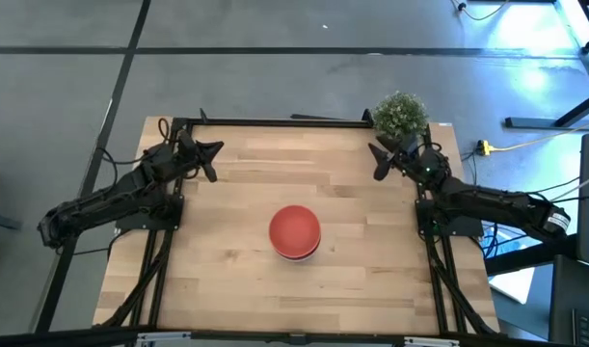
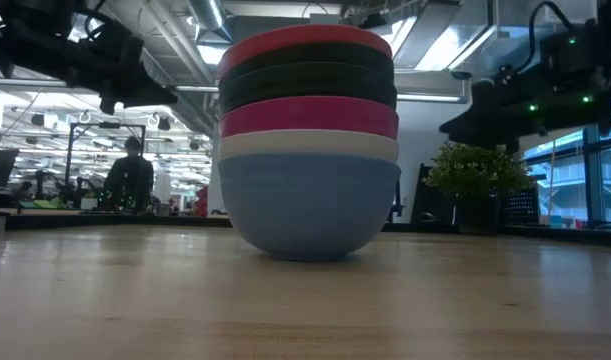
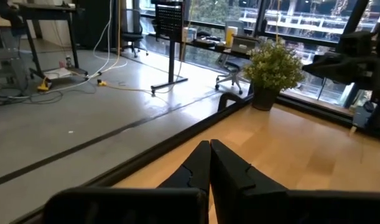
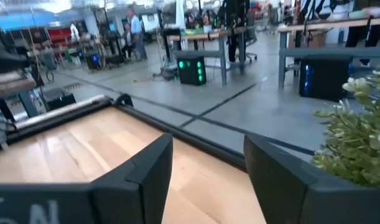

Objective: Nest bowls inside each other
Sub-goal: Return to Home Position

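Red plastic tops the pile: a small round red bowl point(image 1: 294, 229) sits uppermost in a single stack at the middle of the pale wooden table point(image 1: 227, 280). In the low view the stack reads, from the tabletop up, a blue round bowl point(image 2: 310, 210), a white bowl point(image 2: 307, 146), a magenta-pink bowl point(image 2: 309, 118), then two black bowls point(image 2: 307, 85), with the red rim above. All six sit one inside another, so the nesting looks finished; I judge that only parking the arms is left.

The left gripper point(image 3: 209, 146) hovers at the far left of the table, its two dark fingers pressed together on nothing. The right gripper point(image 4: 208, 142) hovers at the far right, just beside the small green potted plant point(image 1: 401, 116), its fingers spread apart and empty. Both are well apart from the stack.

From above, only the red bowl and a sliver of rim under it show; the others are hidden. In the low view the seam between the two black bowls is hard to trace, the bowls' insides cannot be seen, and the arms are cut off by the upper edge. Neither wrist view catches the stack.
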Robot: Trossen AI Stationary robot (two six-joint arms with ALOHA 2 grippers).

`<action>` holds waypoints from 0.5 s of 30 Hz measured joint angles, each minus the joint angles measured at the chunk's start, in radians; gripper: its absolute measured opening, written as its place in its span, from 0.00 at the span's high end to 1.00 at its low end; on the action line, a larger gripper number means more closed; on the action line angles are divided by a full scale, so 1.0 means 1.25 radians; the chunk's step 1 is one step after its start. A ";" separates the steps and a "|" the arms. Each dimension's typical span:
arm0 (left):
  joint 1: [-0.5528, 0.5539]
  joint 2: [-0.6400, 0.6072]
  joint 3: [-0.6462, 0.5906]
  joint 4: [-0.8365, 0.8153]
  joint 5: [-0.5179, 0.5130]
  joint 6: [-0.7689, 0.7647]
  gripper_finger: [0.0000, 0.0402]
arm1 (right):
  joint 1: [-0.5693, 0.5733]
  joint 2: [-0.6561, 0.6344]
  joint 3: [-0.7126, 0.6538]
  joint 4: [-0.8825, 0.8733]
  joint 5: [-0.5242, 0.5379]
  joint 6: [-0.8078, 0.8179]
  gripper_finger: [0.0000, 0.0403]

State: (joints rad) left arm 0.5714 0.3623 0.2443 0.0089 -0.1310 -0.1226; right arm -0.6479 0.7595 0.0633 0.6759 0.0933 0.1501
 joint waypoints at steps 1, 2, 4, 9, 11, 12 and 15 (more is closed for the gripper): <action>0.001 0.002 0.000 0.000 0.000 0.001 1.00 | 0.000 -0.003 -0.009 0.017 0.000 0.003 0.50; 0.002 0.004 0.000 -0.001 0.000 0.001 1.00 | 0.000 -0.006 -0.017 0.031 0.000 0.006 0.50; 0.002 0.004 0.000 -0.002 0.000 0.001 0.99 | 0.000 -0.015 -0.038 0.060 0.000 0.023 0.50; 0.002 0.004 0.000 -0.007 -0.001 0.002 0.96 | 0.000 -0.049 -0.046 0.074 0.000 0.021 0.50; 0.002 0.004 0.000 -0.007 -0.006 0.002 0.95 | 0.000 -0.065 -0.046 0.074 -0.016 0.024 0.50; 0.002 0.004 0.000 -0.008 -0.007 0.002 0.94 | 0.000 -0.074 -0.046 0.074 -0.032 0.027 0.50; 0.002 0.004 0.000 -0.013 -0.007 0.002 0.94 | 0.001 -0.102 -0.046 0.074 -0.062 0.047 0.50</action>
State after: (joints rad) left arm 0.5739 0.3676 0.2440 -0.0074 -0.1394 -0.1196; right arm -0.6472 0.6316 0.0063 0.7688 0.0156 0.2091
